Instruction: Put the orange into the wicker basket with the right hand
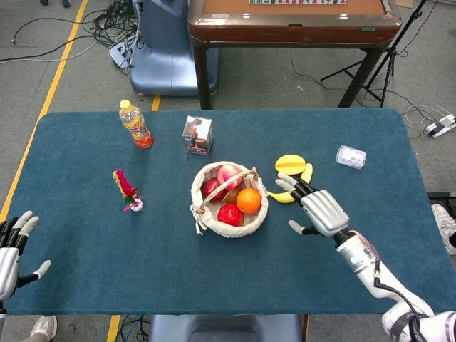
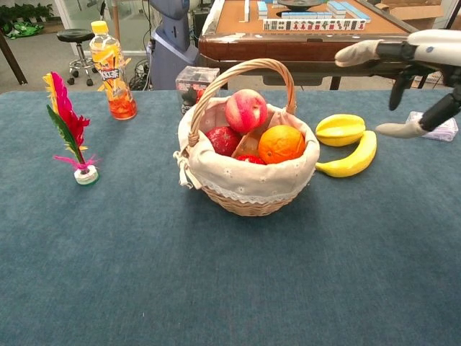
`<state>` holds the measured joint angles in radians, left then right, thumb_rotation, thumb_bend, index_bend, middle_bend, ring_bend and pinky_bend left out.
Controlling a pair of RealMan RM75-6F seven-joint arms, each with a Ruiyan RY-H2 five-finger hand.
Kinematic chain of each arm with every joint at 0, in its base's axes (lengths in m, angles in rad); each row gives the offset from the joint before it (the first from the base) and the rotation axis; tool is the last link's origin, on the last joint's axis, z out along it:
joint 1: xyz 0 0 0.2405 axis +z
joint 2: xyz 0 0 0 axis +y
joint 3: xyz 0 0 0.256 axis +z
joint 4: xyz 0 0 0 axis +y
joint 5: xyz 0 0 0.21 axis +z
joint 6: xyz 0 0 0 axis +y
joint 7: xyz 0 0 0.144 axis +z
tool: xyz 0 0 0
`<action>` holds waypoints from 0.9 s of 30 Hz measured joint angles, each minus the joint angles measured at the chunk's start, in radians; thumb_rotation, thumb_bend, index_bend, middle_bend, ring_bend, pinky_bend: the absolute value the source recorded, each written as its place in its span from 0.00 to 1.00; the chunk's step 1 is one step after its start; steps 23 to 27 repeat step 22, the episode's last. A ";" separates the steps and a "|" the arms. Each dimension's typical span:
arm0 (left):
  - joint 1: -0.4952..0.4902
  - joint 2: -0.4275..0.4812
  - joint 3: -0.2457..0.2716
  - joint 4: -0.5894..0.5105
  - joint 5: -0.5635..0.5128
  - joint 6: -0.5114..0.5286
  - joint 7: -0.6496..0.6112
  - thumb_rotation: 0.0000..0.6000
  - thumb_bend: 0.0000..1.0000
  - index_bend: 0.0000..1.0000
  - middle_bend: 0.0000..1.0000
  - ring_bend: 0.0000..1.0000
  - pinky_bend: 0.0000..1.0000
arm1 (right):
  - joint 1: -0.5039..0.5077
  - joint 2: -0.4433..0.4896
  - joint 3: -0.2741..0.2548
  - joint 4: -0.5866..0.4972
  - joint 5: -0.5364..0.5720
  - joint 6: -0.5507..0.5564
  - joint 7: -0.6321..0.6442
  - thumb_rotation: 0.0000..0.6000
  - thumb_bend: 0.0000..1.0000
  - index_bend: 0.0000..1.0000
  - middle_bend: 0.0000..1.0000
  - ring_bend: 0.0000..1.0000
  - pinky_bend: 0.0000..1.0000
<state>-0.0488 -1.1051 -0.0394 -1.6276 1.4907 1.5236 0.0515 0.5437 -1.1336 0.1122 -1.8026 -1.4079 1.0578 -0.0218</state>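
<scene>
Since the orange (image 1: 249, 200) now sits inside the wicker basket (image 1: 201, 188), nestled against the peach (image 2: 245, 110) and the red fruit (image 1: 229, 214) on the side nearest the right arm, the placing itself looks done, and the step in hand is judged to be the retreat of the right hand (image 1: 322, 209). That hand hovers to the right of the basket with its fingers spread and nothing in them, apart from the rim and above the blue surface (image 1: 107, 263).

To finish well, the hand should draw away toward its own side at a height that clears what lies beneath it: the banana (image 2: 351, 158) and the yellow fruit (image 2: 340, 127) lie just beside the basket, between it and the hand in the chest view, and a low sweep could knock them. The fingers are best kept apart until well clear, so that none hooks the arched handle (image 2: 238, 72) or the cloth lining (image 2: 245, 180). The orange rests near the rim, so any jolt to the basket might roll it; a slow, level withdrawal is the safer choice.

At the near left corner of the surface the left hand (image 1: 13, 248) lies with fingers apart, holding nothing, and has no part to play.
</scene>
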 measured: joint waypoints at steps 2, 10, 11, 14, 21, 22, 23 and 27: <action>-0.002 0.000 0.000 -0.001 0.001 -0.002 0.002 1.00 0.22 0.13 0.04 0.02 0.02 | -0.033 0.019 -0.015 -0.001 -0.005 0.043 -0.038 1.00 0.29 0.00 0.07 0.05 0.39; -0.009 -0.003 -0.003 -0.008 0.007 -0.007 0.008 1.00 0.22 0.13 0.04 0.02 0.02 | -0.165 0.096 -0.061 0.009 -0.015 0.199 -0.094 1.00 0.29 0.00 0.07 0.05 0.39; -0.010 -0.003 -0.003 -0.009 0.007 -0.008 0.009 1.00 0.22 0.13 0.04 0.02 0.02 | -0.178 0.102 -0.065 0.011 -0.017 0.214 -0.091 1.00 0.29 0.00 0.07 0.05 0.39; -0.012 -0.003 -0.003 -0.011 0.008 -0.011 0.012 1.00 0.22 0.13 0.04 0.02 0.02 | -0.224 0.121 -0.078 0.022 -0.024 0.264 -0.074 1.00 0.29 0.00 0.07 0.05 0.39; -0.018 -0.004 -0.004 -0.013 0.008 -0.017 0.016 1.00 0.22 0.13 0.04 0.02 0.02 | -0.329 0.146 -0.105 0.054 -0.040 0.376 -0.026 1.00 0.29 0.00 0.07 0.05 0.39; -0.019 -0.004 -0.004 -0.014 0.008 -0.018 0.018 1.00 0.22 0.13 0.04 0.02 0.02 | -0.345 0.148 -0.109 0.059 -0.043 0.395 -0.017 1.00 0.29 0.00 0.07 0.05 0.39; -0.019 -0.004 -0.004 -0.014 0.008 -0.018 0.018 1.00 0.22 0.13 0.04 0.02 0.02 | -0.345 0.148 -0.109 0.059 -0.043 0.395 -0.017 1.00 0.29 0.00 0.07 0.05 0.39; -0.019 -0.004 -0.004 -0.014 0.008 -0.018 0.018 1.00 0.22 0.13 0.04 0.02 0.02 | -0.345 0.148 -0.109 0.059 -0.043 0.395 -0.017 1.00 0.29 0.00 0.07 0.05 0.39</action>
